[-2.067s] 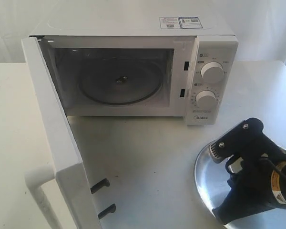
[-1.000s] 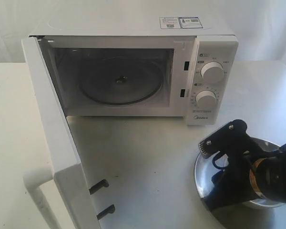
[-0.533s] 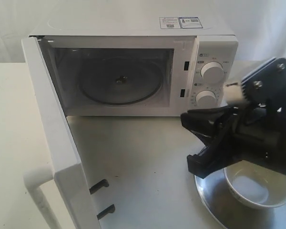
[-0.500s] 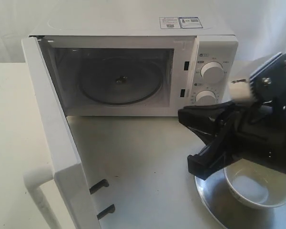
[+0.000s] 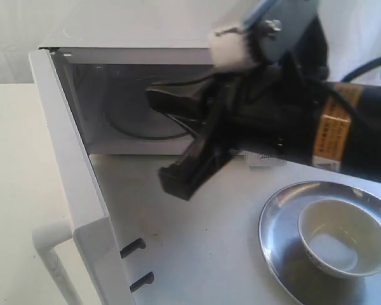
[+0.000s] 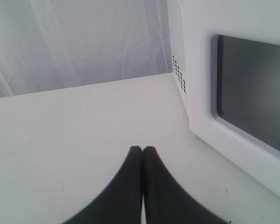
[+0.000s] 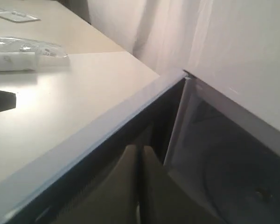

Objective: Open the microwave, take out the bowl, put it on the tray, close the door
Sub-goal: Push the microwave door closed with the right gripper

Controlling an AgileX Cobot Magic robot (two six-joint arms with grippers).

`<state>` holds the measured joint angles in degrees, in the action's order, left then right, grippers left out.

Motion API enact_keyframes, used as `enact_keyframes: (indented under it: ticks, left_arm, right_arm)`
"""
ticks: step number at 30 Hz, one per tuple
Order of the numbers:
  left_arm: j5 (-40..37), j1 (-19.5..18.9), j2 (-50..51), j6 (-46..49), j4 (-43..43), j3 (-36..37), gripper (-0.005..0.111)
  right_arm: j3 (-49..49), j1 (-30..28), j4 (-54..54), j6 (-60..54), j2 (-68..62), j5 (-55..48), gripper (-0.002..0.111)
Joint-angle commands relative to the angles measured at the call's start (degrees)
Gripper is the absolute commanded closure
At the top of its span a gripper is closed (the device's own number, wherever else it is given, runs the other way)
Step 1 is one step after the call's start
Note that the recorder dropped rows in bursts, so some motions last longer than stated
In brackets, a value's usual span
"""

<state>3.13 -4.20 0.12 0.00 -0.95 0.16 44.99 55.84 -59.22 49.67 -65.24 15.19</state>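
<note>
White counter (image 5: 197, 254) filled the lower frame, a pale curtain (image 6: 74, 42) the top; the 2 arms' jaws were pressed together, empty.

White table (image 5: 197, 248), plain matte top, w/ a tiny dark speck (image 5: 155, 238) on it, below the R pincer (image 5: 153, 98) in the ext. view. Two things sit directly on it.

Microwave (image 5: 133, 28): at the back, right behind the R pincer's tips, cavity facing them. Its door (image 5: 70, 171) is swung wide open, off to the tip side of the pincer & nearer the camera.

Tray (image 5: 272, 219): flat on the table on the pincer's wrist side, lower & nearer the camera, apart from the microwave.

L wrist view: bare table under the L pincer (image 6: 142, 151), door just beyond its tips, off to one side.
</note>
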Motion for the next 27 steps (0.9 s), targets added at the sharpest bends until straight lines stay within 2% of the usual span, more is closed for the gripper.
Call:
enact_keyframes:
  ticks: [1, 3, 7, 14, 19, 27]
  left_arm:
    - [0.3, 0.0, -0.1, 0.0, 0.5, -0.2, 0.107]
    - [0.3, 0.0, -0.1, 0.0, 0.5, -0.2, 0.107]
    - [0.3, 0.0, -0.1, 0.0, 0.5, -0.2, 0.107]
    - [0.3, 0.0, -0.1, 0.0, 0.5, -0.2, 0.107]
    - [0.3, 0.0, -0.1, 0.0, 0.5, -0.2, 0.107]
    - [0.3, 0.0, -0.1, 0.0, 0.5, -0.2, 0.107]
  right_arm:
    - [10.2, 6.3, -0.2, -2.9, -4.8, -15.2, 0.108]
    - [14.4, 8.9, -0.2, -2.9, -7.5, -21.2, 0.108]
    - [22.1, 13.1, -3.3, -3.4, -12.7, -25.1, 0.108]
    - [33.1, 20.1, -8.5, -3.6, -23.3, -40.4, 0.108]
    - [35.7, 23.5, -12.7, -3.6, -29.3, -49.3, 0.108]
    - [35.6, 24.1, -15.2, -5.2, -33.8, -56.2, 0.108]
